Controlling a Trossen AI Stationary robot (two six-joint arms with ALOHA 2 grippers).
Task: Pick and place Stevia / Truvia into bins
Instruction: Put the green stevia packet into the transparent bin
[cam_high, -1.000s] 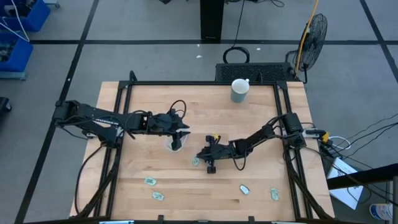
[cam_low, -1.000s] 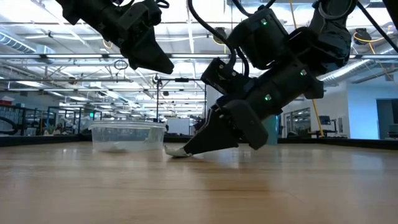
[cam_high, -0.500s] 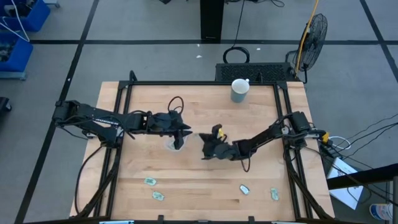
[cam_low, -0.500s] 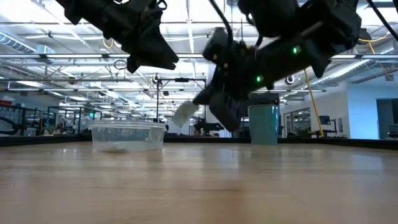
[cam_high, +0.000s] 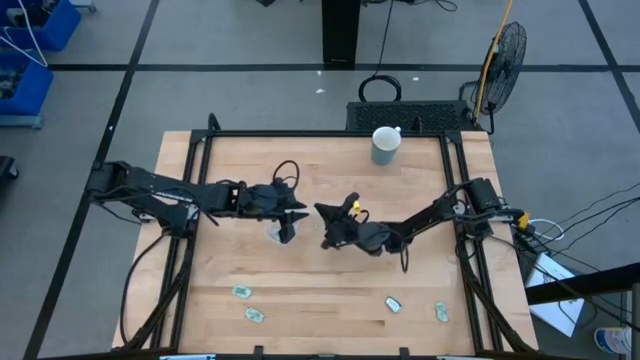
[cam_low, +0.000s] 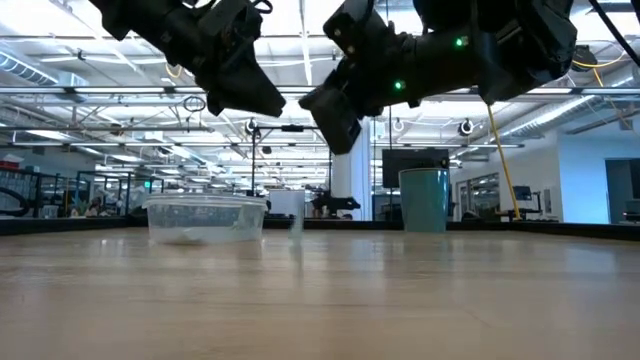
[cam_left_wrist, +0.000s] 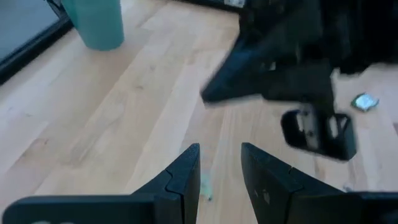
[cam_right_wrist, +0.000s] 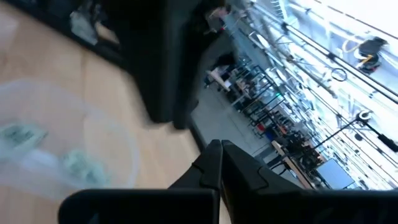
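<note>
The clear bin (cam_low: 205, 218) stands on the table, and I see two pale green packets (cam_right_wrist: 13, 134) inside it through the right wrist view. My left gripper (cam_left_wrist: 219, 155) hovers open just above the bin (cam_high: 275, 233). My right gripper (cam_high: 321, 212) hangs in the air close to the bin's right side, fingers together and nothing between them (cam_right_wrist: 216, 148). One pale packet (cam_low: 296, 225) shows low beside the bin, apart from both grippers. Several more packets (cam_high: 241, 292) lie flat near the table's near edge.
A grey-green mug (cam_high: 385, 145) stands near the far edge. Loose packets lie at the near left (cam_high: 256, 315) and near right (cam_high: 393, 305) (cam_high: 441, 312). The two grippers are very close together over the table's middle. Bare wood lies between them and the near packets.
My right gripper lifted a pale packet off the table, rose and moved toward the far edge and the bin, tipping its fingers up. The packet has left its fingers and now shows down at table level beside the bin. My left gripper stayed above the bin.
</note>
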